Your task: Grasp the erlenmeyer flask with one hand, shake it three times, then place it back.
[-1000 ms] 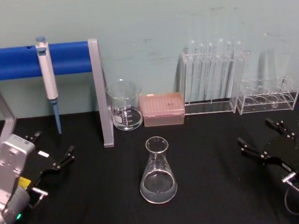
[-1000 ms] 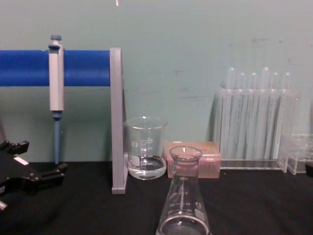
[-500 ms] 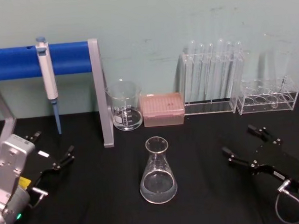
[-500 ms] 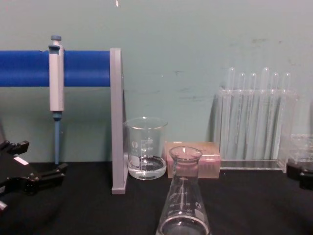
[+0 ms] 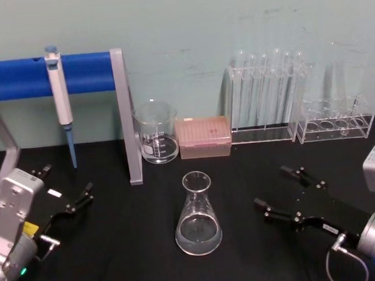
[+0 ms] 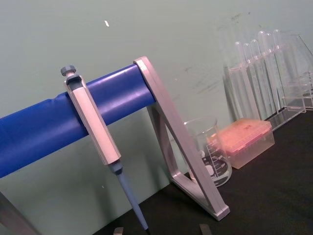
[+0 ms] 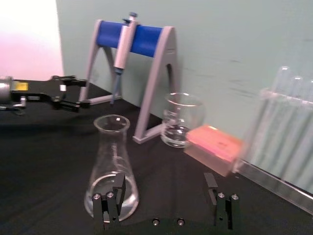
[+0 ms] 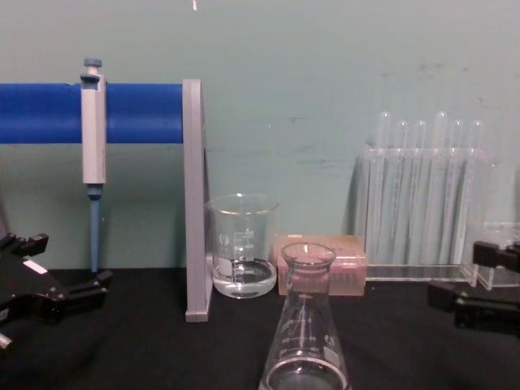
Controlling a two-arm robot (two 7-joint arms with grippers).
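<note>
The right hand [image 5: 271,186] is being held low over the surface [image 5: 118,259], jaws spread wide with nothing between them, and is being pointed at the erlenmeyer flask [image 5: 197,216], apparently so the glass can be taken from the side. The flask is standing upright mid-surface, apart from the hand. The beaker [image 5: 156,133] is standing well behind it, by the wall. The left hand [image 5: 67,178] is being held parked and open at the left.

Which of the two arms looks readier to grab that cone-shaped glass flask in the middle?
Right. The right pincer is open, pointing at the erlenmeyer flask and close beside it. The left pincer, also open, sits farther off and is not aimed at the flask.
</note>
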